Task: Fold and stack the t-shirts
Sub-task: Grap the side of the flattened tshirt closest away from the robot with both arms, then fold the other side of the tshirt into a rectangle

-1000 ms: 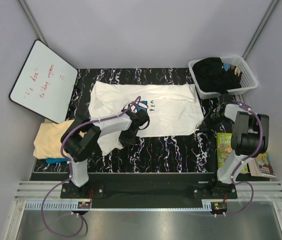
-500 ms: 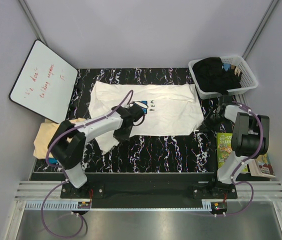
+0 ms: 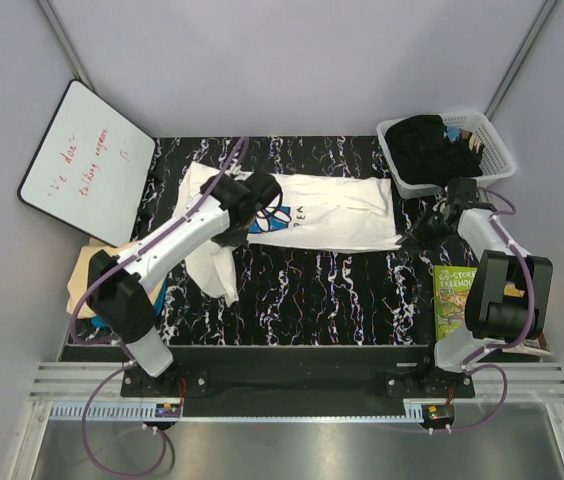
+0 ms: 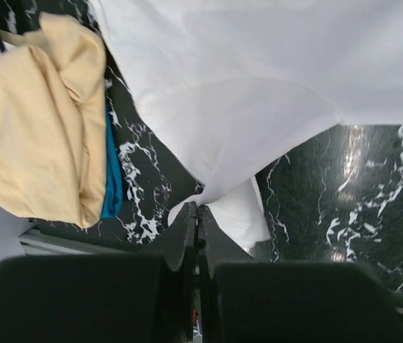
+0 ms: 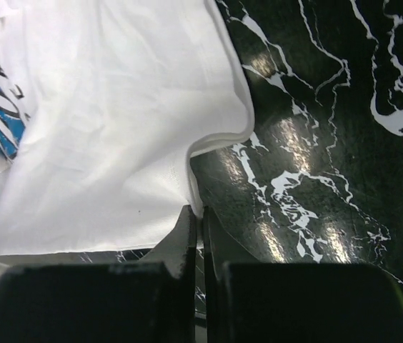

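The large white t-shirt point(image 3: 337, 212) lies across the black marbled table, its blue daisy print point(image 3: 270, 216) beside my left gripper point(image 3: 259, 203). That gripper is shut on a pinch of the white cloth point(image 4: 223, 143), and a sleeve point(image 3: 214, 265) droops below it. My right gripper point(image 3: 418, 236) is shut on the shirt's right hem point(image 5: 187, 164), just above the table. The peach t-shirt point(image 4: 37, 121) sits at the table's left edge over the teal-blue one point(image 4: 111, 179). In the top view my left arm partly hides the peach t-shirt point(image 3: 83, 276).
A whiteboard point(image 3: 87, 160) leans at the back left. A white basket point(image 3: 490, 140) of dark clothes stands at the back right. Books point(image 3: 452, 300) lie along the table's right edge, by my right arm.
My left gripper has swung toward the back left, carrying the shirt's near edge with it. The right gripper moved up, and the white shirt now lies narrower.
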Robot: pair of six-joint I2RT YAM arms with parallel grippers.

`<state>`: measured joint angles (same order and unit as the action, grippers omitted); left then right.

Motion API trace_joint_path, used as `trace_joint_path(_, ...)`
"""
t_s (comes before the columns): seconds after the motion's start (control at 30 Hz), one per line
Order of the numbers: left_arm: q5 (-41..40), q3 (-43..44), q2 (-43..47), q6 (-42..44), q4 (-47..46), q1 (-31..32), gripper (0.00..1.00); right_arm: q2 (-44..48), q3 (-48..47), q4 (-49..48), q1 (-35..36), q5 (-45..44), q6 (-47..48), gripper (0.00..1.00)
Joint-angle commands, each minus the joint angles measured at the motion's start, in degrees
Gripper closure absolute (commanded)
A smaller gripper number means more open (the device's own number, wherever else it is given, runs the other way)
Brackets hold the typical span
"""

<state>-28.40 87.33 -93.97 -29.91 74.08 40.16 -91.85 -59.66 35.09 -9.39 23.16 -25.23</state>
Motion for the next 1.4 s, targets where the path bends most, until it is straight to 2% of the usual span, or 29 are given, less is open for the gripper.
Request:
trace_joint_path(0.0, -7.6, 8.7, -6.7, 3.8, 6.0, -2.2, 1.00, 0.7, -5.1, 0.6, 0.3, 1.5, -0.1, 1.00)
trace_joint_path(0.17, -11.4, 19.5, -17.2, 9.4, 6.2, -4.6, 1.00, -7.3, -12.3, -0.2, 0.3, 0.8, 0.3, 1.00)
trace_joint_path(0.37, -11.7, 30.4, -26.6, 15.0, 5.9, -9.0, 1.00, -19.5, -23.5, -1.3, 0.5, 2.9, -0.5, 1.00)
trace_joint_path(0.6, -8.7, 33.9, -31.5, 17.7, 2.1, -16.0, 1.00, -32.7, -37.3, -1.0, 2.6, 6.3, -2.7, 0.97)
trace_joint_path(0.63, -8.0, 34.3, -32.9, 18.1, 1.7, -17.0, 0.89, -33.6, -38.6, -0.9, 3.1, 6.1, -3.0, 0.96)
trace_joint_path(0.67, -7.5, 35.8, -33.6, 18.5, 1.7, -17.4, 0.69, -35.8, -40.8, -0.8, 3.8, 5.6, -3.2, 0.91)
trace_joint_path(0.7, -7.0, 36.2, -34.2, 18.1, 1.6, -17.7, 0.28, -36.8, -41.8, -0.7, 4.1, 5.6, -3.3, 0.87)
trace_joint_path(0.73, -7.0, 36.2, -33.8, 17.6, 1.6, -18.2, 0.13, -37.6, -42.6, -0.8, 4.5, 5.6, -3.6, 0.84)
trace_joint_path(0.77, -7.1, 35.5, -33.2, 16.3, 1.2, -18.4, 0.03, -38.6, -43.8, -0.8, 4.7, 5.4, -3.9, 0.72)
trace_joint_path(0.8, -5.5, 34.5, -32.2, 16.1, 0.3, -18.4, 0.01, -38.7, -44.0, -0.8, 5.3, 5.3, -3.9, 0.64)
trace_joint_path(0.83, -4.2, 33.1, -29.2, 16.3, -0.9, -18.3, 0.01, -38.3, -44.2, -0.8, 5.4, 4.7, -3.9, 0.52)
trace_joint_path(0.9, 1.0, 27.5, -25.3, 16.3, -5.4, -18.3, 0.01, -36.0, -43.2, -1.0, 6.2, 2.7, -3.4, 0.38)
trace_joint_path(0.97, 5.4, 20.7, -19.2, 16.4, -10.2, -18.3, 0.01, -33.1, -41.3, -1.1, 6.4, 2.5, -3.2, 0.36)
trace_joint_path(1.0, 10.2, 18.5, -17.4, 16.3, -11.7, -18.3, 0.01, -31.9, -40.4, -1.2, 6.4, 2.8, -3.1, 0.35)
trace_joint_path(1.17, 22.1, 9.3, -12.3, 14.7, -15.3, -17.4, 0.23, -25.0, -33.8, -1.4, 6.5, 4.7, -3.2, 0.35)
trace_joint_path(1.37, 23.2, 5.1, -13.2, 13.8, -16.5, -11.4, 0.23, -21.4, -28.5, -1.4, 6.5, 6.0, -2.7, 0.36)
